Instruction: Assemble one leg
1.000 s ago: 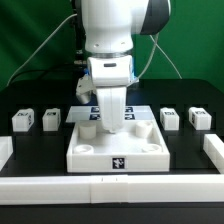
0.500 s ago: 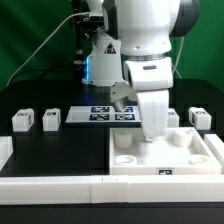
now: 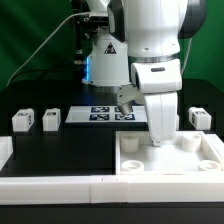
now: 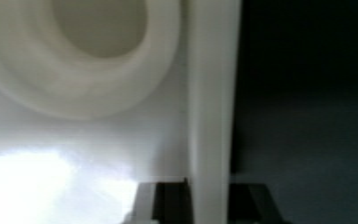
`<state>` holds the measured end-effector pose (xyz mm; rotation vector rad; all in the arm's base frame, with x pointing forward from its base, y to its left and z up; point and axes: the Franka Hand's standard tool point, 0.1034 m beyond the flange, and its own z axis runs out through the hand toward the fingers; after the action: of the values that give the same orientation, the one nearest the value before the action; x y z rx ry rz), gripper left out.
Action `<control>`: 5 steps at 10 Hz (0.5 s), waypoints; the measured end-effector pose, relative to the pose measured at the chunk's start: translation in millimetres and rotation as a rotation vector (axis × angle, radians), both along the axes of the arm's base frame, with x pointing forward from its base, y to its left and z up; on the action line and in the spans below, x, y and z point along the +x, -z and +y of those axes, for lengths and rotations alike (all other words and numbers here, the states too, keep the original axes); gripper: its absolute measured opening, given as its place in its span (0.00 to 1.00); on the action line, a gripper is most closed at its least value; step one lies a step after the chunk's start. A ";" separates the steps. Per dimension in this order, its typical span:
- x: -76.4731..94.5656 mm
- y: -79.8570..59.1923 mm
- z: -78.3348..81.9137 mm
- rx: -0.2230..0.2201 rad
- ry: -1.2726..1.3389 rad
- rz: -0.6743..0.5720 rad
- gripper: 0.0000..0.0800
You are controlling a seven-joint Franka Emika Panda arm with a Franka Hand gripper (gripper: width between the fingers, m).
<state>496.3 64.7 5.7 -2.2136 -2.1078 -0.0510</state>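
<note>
My gripper is shut on the back wall of the large white square tray-like part, which lies at the front of the exterior view's right. In the wrist view the two dark fingertips clamp the part's thin white wall, and a round corner hole shows beside it. Two legs, small white tagged blocks, stand on the black table at the exterior view's left. A third leg stands at the right, behind the tray part. A fourth leg is hidden.
The marker board lies flat at the middle back, partly behind the arm. A low white fence runs along the table's front edge, with a short piece at the left. The tray part sits against the front fence.
The gripper has carried the tray-like part from the table's middle toward the exterior view's right, up against the front fence. The legs have not moved.
</note>
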 end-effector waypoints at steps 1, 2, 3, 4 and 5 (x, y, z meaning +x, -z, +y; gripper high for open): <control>0.0 0.4 0.4 -0.003 0.008 0.017 0.08; 0.0 1.1 1.7 -0.004 0.019 0.023 0.08; 0.0 1.4 3.3 -0.005 0.028 0.022 0.08; -0.5 1.6 3.3 -0.004 0.028 0.018 0.08; -1.6 1.7 3.3 -0.004 0.028 0.017 0.08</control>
<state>494.7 68.0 4.0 -2.2375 -2.0708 -0.0300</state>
